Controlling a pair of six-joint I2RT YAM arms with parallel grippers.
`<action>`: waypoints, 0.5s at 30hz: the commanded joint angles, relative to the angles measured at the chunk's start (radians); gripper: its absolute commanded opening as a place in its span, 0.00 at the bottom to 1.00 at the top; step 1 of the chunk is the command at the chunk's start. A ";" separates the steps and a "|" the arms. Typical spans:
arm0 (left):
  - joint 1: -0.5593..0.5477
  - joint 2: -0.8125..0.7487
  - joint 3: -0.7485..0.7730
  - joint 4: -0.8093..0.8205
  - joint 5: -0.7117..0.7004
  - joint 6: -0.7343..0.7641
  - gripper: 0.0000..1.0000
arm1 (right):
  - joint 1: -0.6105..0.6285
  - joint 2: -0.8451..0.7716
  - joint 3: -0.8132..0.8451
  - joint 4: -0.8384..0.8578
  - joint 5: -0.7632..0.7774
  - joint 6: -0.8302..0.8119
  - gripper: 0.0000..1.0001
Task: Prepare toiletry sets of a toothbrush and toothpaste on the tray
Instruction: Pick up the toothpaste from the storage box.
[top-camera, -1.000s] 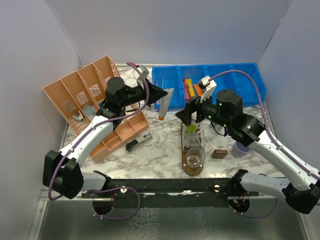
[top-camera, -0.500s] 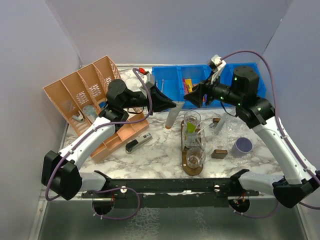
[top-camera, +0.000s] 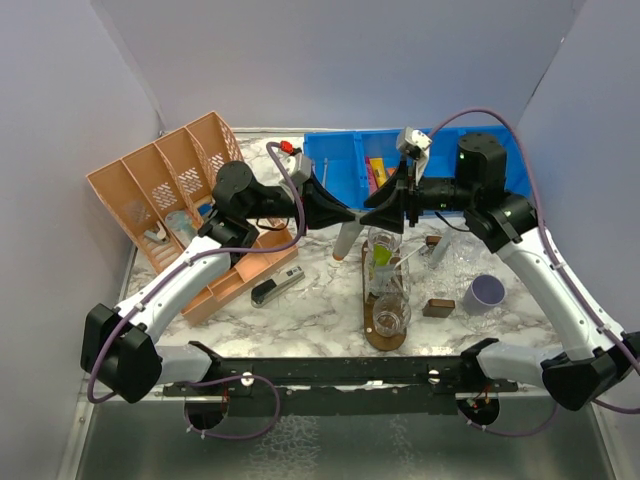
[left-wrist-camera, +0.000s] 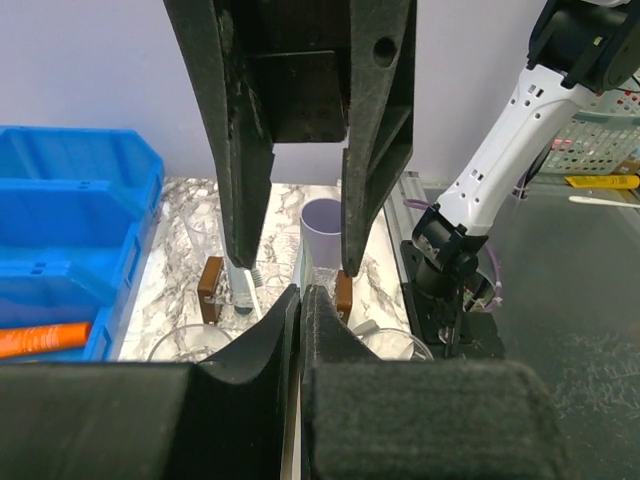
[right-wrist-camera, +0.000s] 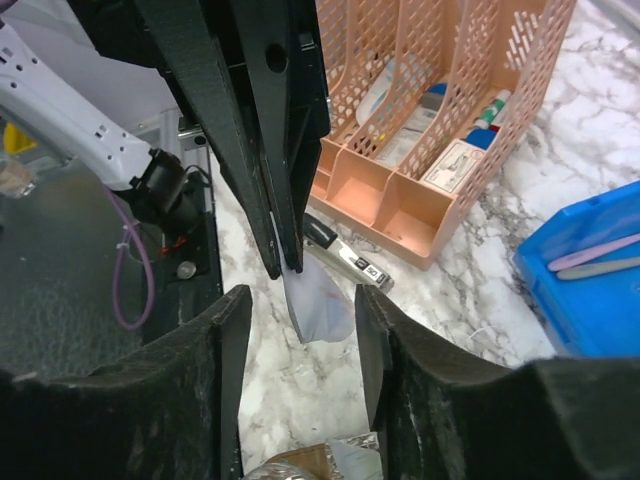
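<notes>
While the left gripper (top-camera: 338, 214) pinches a pale, soft plastic squeeze tube (top-camera: 345, 240) by its upper edge, letting it hang above the marble table (top-camera: 320, 300) just left of the tray, the right gripper (top-camera: 378, 215) faces it nose to nose, jaws partly open and closing with the tube's upper part between them. The right wrist view shows the squeeze tube between those parted fingers, so I judge this a hand-over about to be made, with the grasp not yet taken.

The flat dark brown wooden tray (top-camera: 383, 342) lies near the middle of the table and bears three clear plastic tumblers (top-camera: 390, 318) in a near-to-far row. The middle one holds a lime green tube (top-camera: 381, 257) and a thin pale stick (top-camera: 414, 258); that set looks done. The near tumbler looks empty, and I cannot make out what the far one holds. By my reading, one set stands ready, while the hanging squeeze tube and further brushes remain to be placed.
</notes>
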 joint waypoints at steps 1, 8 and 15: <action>-0.006 -0.022 0.009 0.050 0.024 0.019 0.00 | 0.003 0.026 -0.009 0.035 -0.070 -0.004 0.40; -0.013 -0.021 0.008 0.050 0.023 0.019 0.00 | 0.003 0.053 -0.010 0.062 -0.122 0.002 0.23; -0.014 -0.030 0.002 0.050 -0.039 0.014 0.02 | 0.003 0.006 -0.041 0.113 -0.114 0.027 0.01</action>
